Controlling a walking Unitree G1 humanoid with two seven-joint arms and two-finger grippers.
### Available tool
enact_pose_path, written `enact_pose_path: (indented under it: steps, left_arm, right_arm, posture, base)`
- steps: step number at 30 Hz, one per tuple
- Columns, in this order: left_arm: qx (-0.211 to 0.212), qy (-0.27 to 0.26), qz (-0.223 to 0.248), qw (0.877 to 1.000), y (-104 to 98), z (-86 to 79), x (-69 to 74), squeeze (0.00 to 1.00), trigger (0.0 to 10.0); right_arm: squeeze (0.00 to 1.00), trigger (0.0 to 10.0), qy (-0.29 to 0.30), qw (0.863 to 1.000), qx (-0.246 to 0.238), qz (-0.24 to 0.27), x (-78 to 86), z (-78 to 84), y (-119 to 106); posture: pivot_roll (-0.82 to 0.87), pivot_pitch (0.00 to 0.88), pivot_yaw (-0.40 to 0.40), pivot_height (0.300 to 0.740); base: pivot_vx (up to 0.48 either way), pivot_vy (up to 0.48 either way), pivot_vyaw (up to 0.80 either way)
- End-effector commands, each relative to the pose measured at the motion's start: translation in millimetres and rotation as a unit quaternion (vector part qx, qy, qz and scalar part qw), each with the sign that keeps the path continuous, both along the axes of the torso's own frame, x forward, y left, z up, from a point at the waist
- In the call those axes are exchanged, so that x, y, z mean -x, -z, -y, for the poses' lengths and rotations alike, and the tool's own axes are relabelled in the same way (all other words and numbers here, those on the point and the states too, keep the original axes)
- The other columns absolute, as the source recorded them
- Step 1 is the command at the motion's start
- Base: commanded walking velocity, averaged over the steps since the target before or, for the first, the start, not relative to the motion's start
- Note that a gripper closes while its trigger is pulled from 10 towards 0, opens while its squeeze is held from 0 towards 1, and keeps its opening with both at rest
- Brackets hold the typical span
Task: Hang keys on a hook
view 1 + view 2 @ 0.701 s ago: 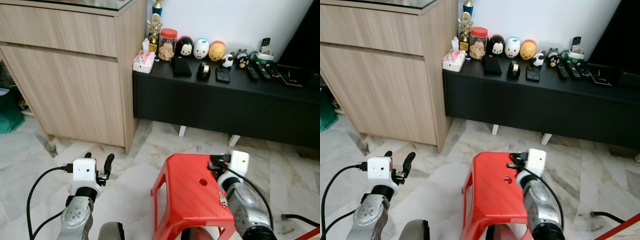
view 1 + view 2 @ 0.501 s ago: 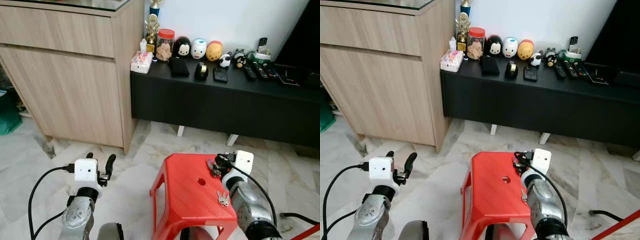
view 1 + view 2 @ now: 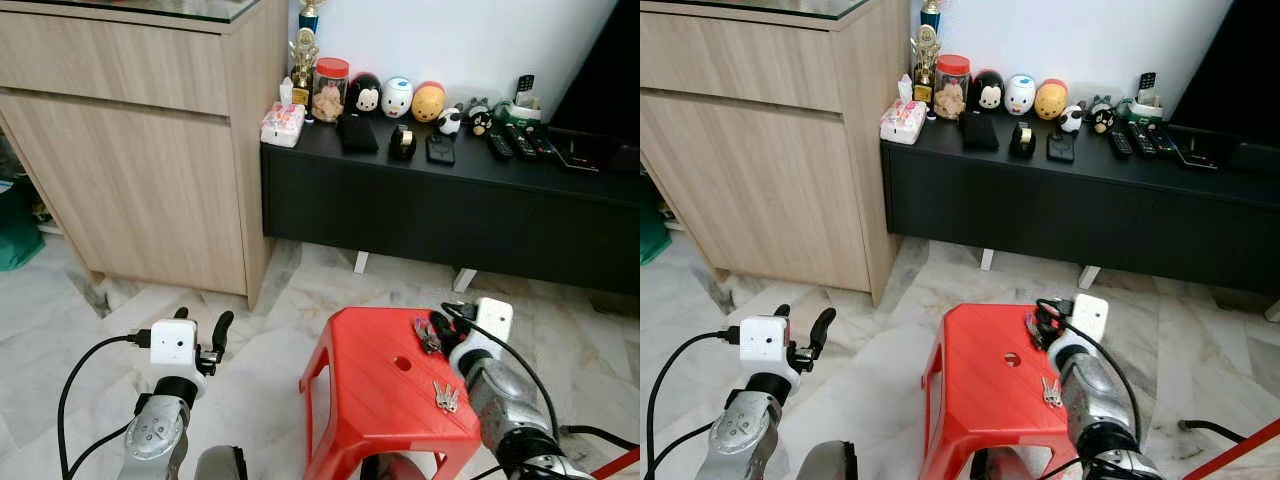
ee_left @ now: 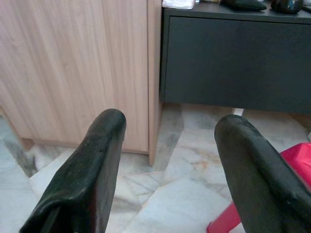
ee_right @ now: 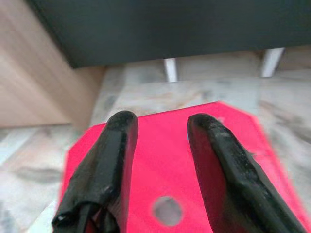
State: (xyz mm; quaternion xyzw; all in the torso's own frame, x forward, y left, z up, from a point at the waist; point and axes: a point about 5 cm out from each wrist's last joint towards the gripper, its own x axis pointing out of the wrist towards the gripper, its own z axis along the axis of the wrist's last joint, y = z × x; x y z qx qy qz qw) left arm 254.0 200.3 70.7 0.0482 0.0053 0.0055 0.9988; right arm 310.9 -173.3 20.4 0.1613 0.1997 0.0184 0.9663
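Now the right gripper (image 3: 437, 328), fingers parted and empty, is poised over the red stool (image 3: 375, 395); the keys (image 3: 445, 398) near its front-right corner should be straddled squarely before closing.

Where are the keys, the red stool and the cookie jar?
keys (image 3: 444, 397): left eye view, middle of the bunch.
red stool (image 3: 380, 400): left eye view, bare seat top.
cookie jar (image 3: 331, 92): left eye view, glass body.

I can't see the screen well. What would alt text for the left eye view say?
A robot's right gripper hovers open over a red stool where a bunch of keys lies, beside a second small dark bunch near the fingertips. The left gripper hangs open over the marble floor; behind stand a wooden cabinet and a black sideboard with figurines.
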Motion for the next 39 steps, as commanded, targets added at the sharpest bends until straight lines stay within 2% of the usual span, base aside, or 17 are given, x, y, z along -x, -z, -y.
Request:
enact_pose_path:
  steps: [1, 10, 15, 26, 29, 38, 39]
  left_arm:
    - [-0.006, 0.006, 0.001, 1.000, 0.7, 3.9, 0.6, 0.00, 10.0]
    - [-0.007, 0.005, 0.001, 1.000, 0.3, 2.2, 0.2, 0.00, 10.0]
    - [-0.004, 0.005, 0.001, 1.000, -0.2, 2.4, 0.3, 0.00, 10.0]
    - [-0.003, 0.006, -0.003, 1.000, 0.1, 4.3, 5.1, 0.00, 10.0]
    - [-0.001, 0.008, -0.001, 1.000, -1.3, 5.2, 6.0, 0.00, 10.0]
    - [0.002, 0.017, 0.004, 1.000, -6.3, 11.7, 14.1, 0.00, 10.0]
    - [0.003, 0.018, 0.004, 1.000, -6.8, 13.0, 15.8, 0.00, 10.0]
  right_arm:
    - [0.00, 10.0, 0.013, 1.000, 0.005, -0.007, 4.1, 5.4, 4.0]
    - [0.00, 10.0, 0.002, 1.000, 0.006, -0.017, 9.3, 3.3, 10.8]
    - [0.00, 10.0, -0.011, 0.999, 0.020, -0.023, 5.6, 3.0, 8.6]
    - [0.00, 10.0, -0.058, 0.996, 0.051, -0.041, -5.5, -11.6, 3.2]
    - [0.00, 10.0, -0.048, 0.996, 0.068, -0.037, -11.3, -13.2, -1.8]
    - [0.00, 10.0, -0.015, 0.997, 0.066, -0.033, -21.2, -13.1, -11.4]
    - [1.00, 10.0, -0.015, 0.997, 0.063, -0.032, -21.5, -12.6, -11.9]
  posture:
    - [0.13, 0.000, -0.128, 0.613]
    - [0.13, 0.000, -0.128, 0.613]
    - [0.13, 0.000, -0.127, 0.613]
    - [0.13, 0.020, -0.124, 0.613]
    - [0.13, 0.035, -0.128, 0.613]
    - [0.13, 0.102, -0.142, 0.613]
    - [0.13, 0.117, -0.147, 0.613]
  base:
    - [0.000, -0.371, 0.00]
    - [0.000, -0.286, 0.00]
    - [0.000, 0.000, 0.00]
    - [0.000, 0.000, 0.00]
    - [0.000, 0.000, 0.00]
    - [0.000, 0.000, 0.00]
    - [0.000, 0.000, 0.00]
